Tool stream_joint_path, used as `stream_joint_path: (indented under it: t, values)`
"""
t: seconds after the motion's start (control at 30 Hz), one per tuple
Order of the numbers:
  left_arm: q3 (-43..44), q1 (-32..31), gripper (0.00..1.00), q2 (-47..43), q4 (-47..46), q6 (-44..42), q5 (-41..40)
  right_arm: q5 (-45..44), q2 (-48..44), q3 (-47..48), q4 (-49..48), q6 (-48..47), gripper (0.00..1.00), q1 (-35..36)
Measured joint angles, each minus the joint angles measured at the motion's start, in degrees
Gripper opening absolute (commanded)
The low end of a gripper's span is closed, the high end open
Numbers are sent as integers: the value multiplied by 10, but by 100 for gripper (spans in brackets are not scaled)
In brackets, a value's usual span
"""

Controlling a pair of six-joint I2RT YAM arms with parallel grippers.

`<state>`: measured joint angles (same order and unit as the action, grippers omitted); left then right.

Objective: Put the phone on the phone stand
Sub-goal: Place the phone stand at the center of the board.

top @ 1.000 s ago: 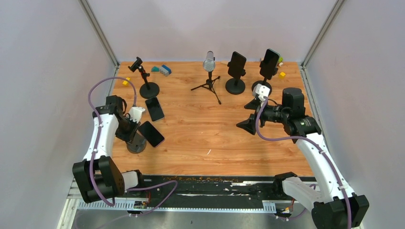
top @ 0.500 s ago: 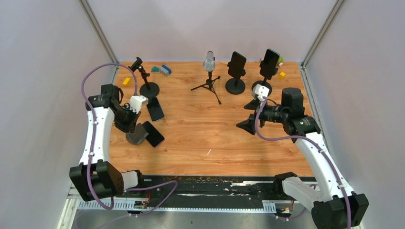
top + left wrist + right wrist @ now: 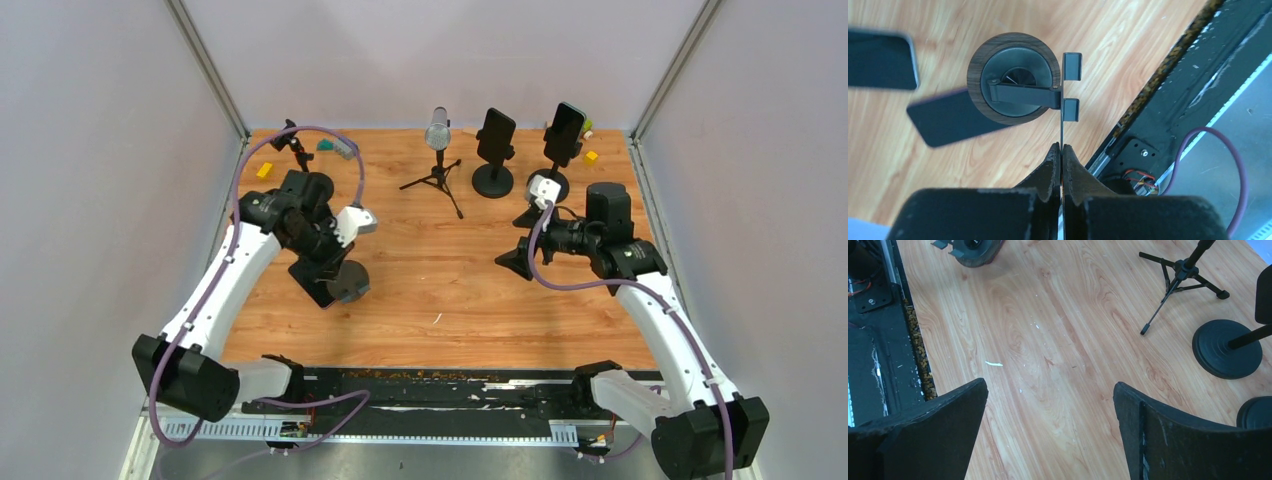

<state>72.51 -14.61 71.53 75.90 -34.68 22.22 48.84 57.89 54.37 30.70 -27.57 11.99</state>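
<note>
My left gripper (image 3: pixel 1061 147) is shut on the thin back plate of a phone stand (image 3: pixel 1013 77), which has a round wood-rimmed base and two small hooks. The stand (image 3: pixel 350 281) hangs over the left middle of the table, its base overlapping a dark phone (image 3: pixel 953 117) that lies flat below. A second dark phone (image 3: pixel 880 60) lies further left. From above, only one phone (image 3: pixel 312 284) shows, partly under my left gripper (image 3: pixel 328 262). My right gripper (image 3: pixel 522 240) hovers open over bare wood, fingers wide apart (image 3: pixel 1050 390).
At the back stand a microphone on a tripod (image 3: pixel 438 135) and two black stands holding phones (image 3: pixel 495 140) (image 3: pixel 565 130). An empty stand (image 3: pixel 293 140) is at the back left, partly behind my left arm. Small yellow blocks (image 3: pixel 264 170) (image 3: pixel 591 156) lie near the back corners.
My left gripper closed on the stand and carried it from the table's left edge rightward, over the nearer phone. The right arm has barely moved.
</note>
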Motion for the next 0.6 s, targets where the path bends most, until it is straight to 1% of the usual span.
stream_joint_path:
  t: [0.13,0.37,0.47,0.6]
  values:
    - [21,-96,0,29,-24,27,14,-11,5,0,0,-5,100,0]
    - [65,-240,0,137,-76,36,37,-50,18,0,0,-7,100,-6]
    - [89,-281,0,184,-87,35,47,-66,22,0,0,-6,100,-21]
    - [127,-313,0,250,-96,35,70,-74,21,0,0,-5,100,-50]
